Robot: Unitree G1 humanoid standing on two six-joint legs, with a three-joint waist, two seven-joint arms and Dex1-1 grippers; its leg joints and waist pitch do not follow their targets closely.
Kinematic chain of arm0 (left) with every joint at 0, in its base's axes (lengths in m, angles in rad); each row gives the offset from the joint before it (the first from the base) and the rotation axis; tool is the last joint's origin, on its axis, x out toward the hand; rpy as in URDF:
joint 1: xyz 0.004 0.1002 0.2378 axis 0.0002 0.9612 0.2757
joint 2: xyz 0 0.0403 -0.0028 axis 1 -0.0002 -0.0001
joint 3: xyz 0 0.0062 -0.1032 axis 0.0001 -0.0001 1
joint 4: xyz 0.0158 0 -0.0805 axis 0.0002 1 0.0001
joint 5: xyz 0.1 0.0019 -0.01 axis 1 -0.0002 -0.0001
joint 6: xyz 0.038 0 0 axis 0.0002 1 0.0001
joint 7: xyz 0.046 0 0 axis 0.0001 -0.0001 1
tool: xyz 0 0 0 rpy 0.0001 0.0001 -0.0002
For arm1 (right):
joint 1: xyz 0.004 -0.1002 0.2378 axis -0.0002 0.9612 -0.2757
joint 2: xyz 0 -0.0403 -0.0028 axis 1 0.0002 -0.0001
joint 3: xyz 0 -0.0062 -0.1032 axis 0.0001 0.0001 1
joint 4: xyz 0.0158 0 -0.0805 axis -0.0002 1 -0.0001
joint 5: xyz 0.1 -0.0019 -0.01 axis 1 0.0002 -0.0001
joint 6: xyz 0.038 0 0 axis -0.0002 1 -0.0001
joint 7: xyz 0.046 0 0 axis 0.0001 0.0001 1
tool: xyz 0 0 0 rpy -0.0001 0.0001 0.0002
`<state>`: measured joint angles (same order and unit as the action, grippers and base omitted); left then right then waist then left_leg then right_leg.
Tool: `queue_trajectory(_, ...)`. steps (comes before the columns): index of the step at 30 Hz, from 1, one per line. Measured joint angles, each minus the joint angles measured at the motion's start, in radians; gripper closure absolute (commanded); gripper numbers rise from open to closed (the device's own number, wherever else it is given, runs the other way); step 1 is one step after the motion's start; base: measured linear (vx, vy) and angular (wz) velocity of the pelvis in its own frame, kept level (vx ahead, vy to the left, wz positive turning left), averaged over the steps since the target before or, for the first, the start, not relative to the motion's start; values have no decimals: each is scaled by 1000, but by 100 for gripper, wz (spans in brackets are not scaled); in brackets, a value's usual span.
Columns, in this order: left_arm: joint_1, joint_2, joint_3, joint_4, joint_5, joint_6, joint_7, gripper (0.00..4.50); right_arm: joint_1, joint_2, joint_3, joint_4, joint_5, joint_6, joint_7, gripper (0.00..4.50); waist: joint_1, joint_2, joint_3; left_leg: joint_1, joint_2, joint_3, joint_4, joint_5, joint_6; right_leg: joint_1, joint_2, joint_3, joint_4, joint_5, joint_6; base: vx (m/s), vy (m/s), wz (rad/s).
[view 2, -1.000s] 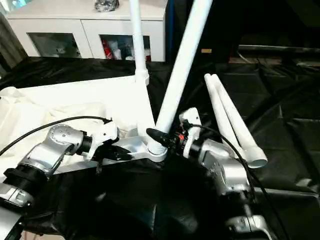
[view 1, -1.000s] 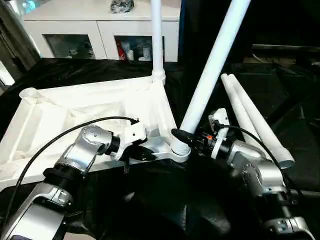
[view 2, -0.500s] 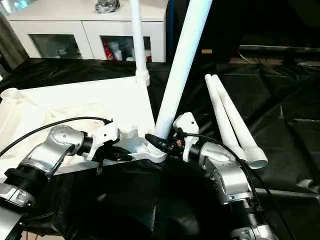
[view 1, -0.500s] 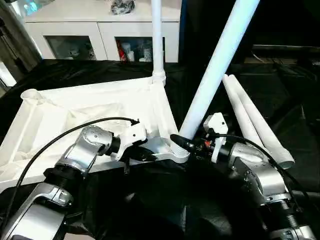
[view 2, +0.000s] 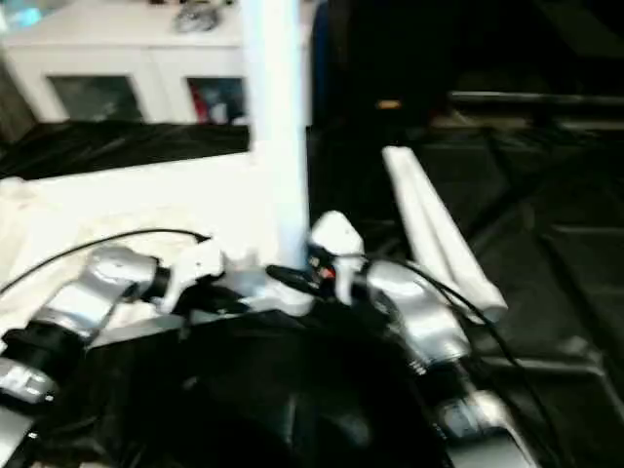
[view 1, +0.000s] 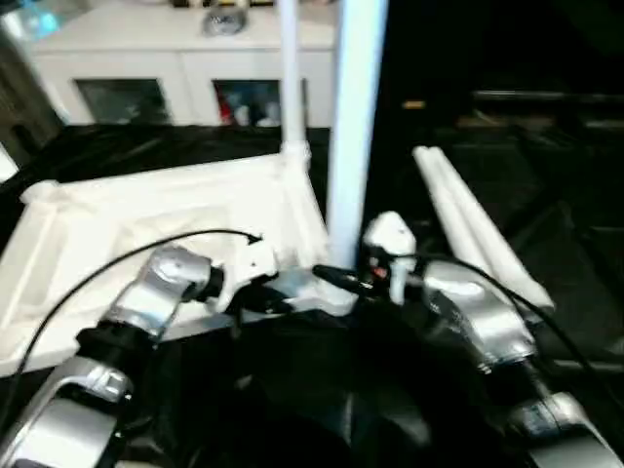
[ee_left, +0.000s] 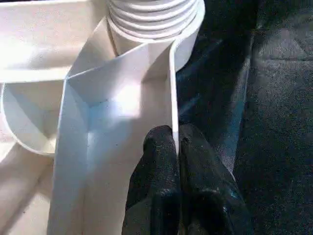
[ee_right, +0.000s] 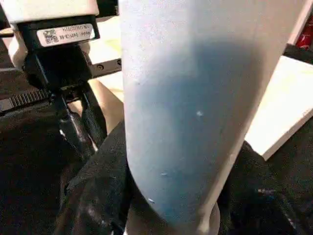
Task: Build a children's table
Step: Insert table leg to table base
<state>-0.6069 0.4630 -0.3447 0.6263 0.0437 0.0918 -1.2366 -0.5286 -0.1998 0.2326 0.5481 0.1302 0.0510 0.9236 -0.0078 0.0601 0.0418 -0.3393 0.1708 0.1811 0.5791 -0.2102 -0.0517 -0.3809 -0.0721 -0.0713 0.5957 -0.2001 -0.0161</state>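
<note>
- The surface (view 1: 546, 224) is draped in crinkled black plastic sheeting that runs under both claws and out past them on every side.
- The children's table top (view 1: 146, 210) lies upside down on that sheeting, ribbed underside up, spreading away from the left claw toward the far side.
- The left claw (ee_left: 176, 142) is pinched closed on a thin upright rib of the table top (ee_left: 172, 93), one black finger on each face of it, just short of the near corner socket (ee_left: 151, 22) with its ringed collar.
- The right claw (view 1: 336, 278) grips the leg (view 1: 353, 117) standing in that near corner socket; its black fingers (ee_right: 93, 196) wrap the base of the white tube from either side.
- This gripped leg rises about upright from the right claw and leaves the head views at the top.
- Another leg (view 1: 291, 73) stands in the far corner socket, beyond both claws.
- Two loose legs (view 1: 468, 219) lie side by side on the black sheeting, to the right of the right claw and apart from it.
- Behind the surface, well beyond the claws, a white cabinet (view 1: 195, 58) with glass doors stands against the back of the room; small items sit behind the glass and on its top.
- The room to the right of the cabinet is dark.
</note>
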Motion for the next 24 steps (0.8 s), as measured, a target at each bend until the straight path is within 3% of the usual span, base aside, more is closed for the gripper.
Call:
queue_trajectory(7, 9, 21, 16, -1, 20, 14, 13, 450, -73, 57, 1, 180, -16, -107, -12, 261, -21, -6, 2, 7, -3, -11, -1, 0, 0, 0, 0, -6, -7, -2, 2, 0, 0, 0)
queue_trajectory(10, 22, 29, 23, -10, 19, 14, 11, 450, -89, 70, 1, 221, -20, -139, -11, 261, -30, -3, 3, 6, -3, -17, -5, 0, 0, 2, -2, -17, -21, -2, 1, 0, 0, 0)
queue_trajectory(13, 44, 36, 35, -27, 12, 19, 8, 450, -107, 80, 1, 290, -20, -206, 15, 261, -42, -1, 3, 7, -5, -17, -5, 0, 0, 2, -5, -19, -21, -2, 1, 0, 0, 0)
queue_trajectory(17, 54, 36, 52, -46, -3, 54, 7, 450, -130, 78, 1, 353, -20, -278, 44, 261, -43, -1, 3, 8, -5, -17, -5, 0, 0, 2, -5, -18, -21, -2, 1, 0, 0, 0)
queue_trajectory(19, 60, 21, 75, -68, -11, 102, 26, 450, -154, 84, -26, 401, -14, -295, 39, 261, -43, -8, 3, 6, -4, -16, -5, 0, 0, 2, -5, -17, -20, -2, 0, 0, 0, 0)
queue_trajectory(22, 70, -4, 83, -115, -19, 129, 57, 450, -161, 79, -77, 426, 23, -294, 46, 261, -37, -13, 8, 5, -4, -15, -5, 0, 0, -2, -5, -17, -20, 2, -7, 0, 0, 0)
queue_trajectory(24, 79, -9, 82, -138, -29, 133, 58, 450, -132, 48, -84, 371, 46, -272, 89, 261, -30, -14, 9, 1, -4, -14, -5, 0, 0, -2, -5, -17, -19, 4, -9, 0, 0, 0)
